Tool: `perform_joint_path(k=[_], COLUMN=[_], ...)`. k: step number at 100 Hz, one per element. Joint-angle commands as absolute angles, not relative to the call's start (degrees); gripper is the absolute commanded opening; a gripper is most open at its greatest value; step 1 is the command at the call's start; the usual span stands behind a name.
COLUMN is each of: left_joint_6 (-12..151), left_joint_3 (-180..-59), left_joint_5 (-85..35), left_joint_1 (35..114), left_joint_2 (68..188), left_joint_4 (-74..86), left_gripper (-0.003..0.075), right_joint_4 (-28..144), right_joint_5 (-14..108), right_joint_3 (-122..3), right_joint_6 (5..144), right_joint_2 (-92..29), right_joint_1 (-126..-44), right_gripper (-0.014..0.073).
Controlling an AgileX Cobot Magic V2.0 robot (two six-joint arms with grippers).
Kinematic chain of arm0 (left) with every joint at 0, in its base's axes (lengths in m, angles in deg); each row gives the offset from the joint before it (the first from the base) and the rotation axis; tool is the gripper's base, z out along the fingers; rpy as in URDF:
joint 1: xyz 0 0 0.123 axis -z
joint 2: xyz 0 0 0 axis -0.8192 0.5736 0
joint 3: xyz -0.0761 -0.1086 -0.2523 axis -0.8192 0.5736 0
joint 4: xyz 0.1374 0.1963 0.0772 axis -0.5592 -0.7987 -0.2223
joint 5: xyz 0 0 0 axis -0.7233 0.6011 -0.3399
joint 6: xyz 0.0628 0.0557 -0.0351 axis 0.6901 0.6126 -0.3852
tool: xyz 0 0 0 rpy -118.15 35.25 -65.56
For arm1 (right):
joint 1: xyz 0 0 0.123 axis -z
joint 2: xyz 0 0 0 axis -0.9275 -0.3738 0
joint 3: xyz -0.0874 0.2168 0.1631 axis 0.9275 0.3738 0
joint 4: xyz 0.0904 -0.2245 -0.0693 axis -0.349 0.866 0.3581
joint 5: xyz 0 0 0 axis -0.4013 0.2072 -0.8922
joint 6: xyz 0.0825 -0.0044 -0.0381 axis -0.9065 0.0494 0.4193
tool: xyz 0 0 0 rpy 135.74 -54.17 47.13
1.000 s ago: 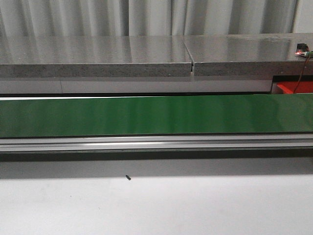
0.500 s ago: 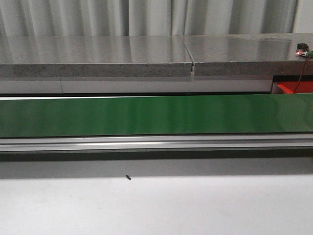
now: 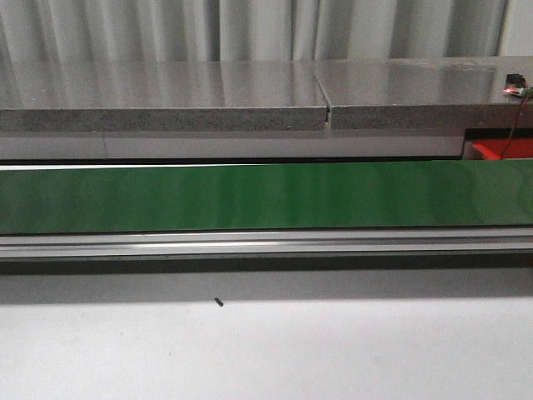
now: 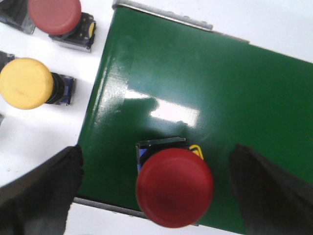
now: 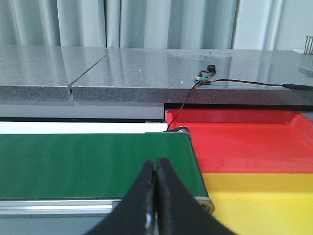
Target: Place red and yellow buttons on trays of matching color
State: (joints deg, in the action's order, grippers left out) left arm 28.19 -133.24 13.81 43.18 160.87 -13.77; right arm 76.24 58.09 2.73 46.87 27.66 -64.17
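Observation:
In the left wrist view, a red button (image 4: 174,186) stands on the green conveyor belt (image 4: 205,93) near its end. My left gripper (image 4: 156,196) is open, its fingers (image 4: 41,191) wide on either side of the button, not touching it. Another red button (image 4: 55,15) and a yellow button (image 4: 27,83) lie on the white table beside the belt. In the right wrist view, my right gripper (image 5: 155,169) is shut and empty above the belt's other end (image 5: 93,161), next to the red tray (image 5: 244,139) and the yellow tray (image 5: 264,196).
The front view shows the green belt (image 3: 266,196) with its metal rail, a grey stone counter (image 3: 166,96) behind it, and a corner of the red tray (image 3: 504,150) at far right. A small black speck (image 3: 218,302) lies on the white table. A wire (image 5: 195,85) hangs over the counter.

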Motion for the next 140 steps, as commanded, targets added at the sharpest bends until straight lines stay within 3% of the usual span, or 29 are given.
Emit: perform_joint_path(k=[1,36,70,116,140], left_joint_6=[28.71,25.37,12.28,9.56,11.53], left_joint_3=[-134.96,-130.00,-121.95,-117.73,-117.15], left_joint_5=[11.71,10.04,13.90,12.76,11.11], left_joint_1=[44.08,44.84,44.22,30.04,26.14], left_joint_2=[156.82,146.98,139.87,140.17,146.43], left_joint_4=[-11.81,-12.96,-27.98,-28.14,-27.91], left_gripper=[0.0601,0.0598,0.0598,0.0598,0.0598], right_joint_4=[76.92,76.92,76.92,76.92,76.92], right_joint_5=[62.58,62.58,62.58,62.58,62.58], right_joint_3=[1.78,1.78,1.78,1.78,1.78], right_joint_6=[47.04,47.04,47.04,47.04,47.04], right_joint_2=[28.77,28.77,28.77,28.77,28.77], right_joint_1=[-63.93,-63.93,-63.93,-63.93,-63.93], right_gripper=[-0.0058,-0.0058,-0.0058,-0.0058,-0.0058])
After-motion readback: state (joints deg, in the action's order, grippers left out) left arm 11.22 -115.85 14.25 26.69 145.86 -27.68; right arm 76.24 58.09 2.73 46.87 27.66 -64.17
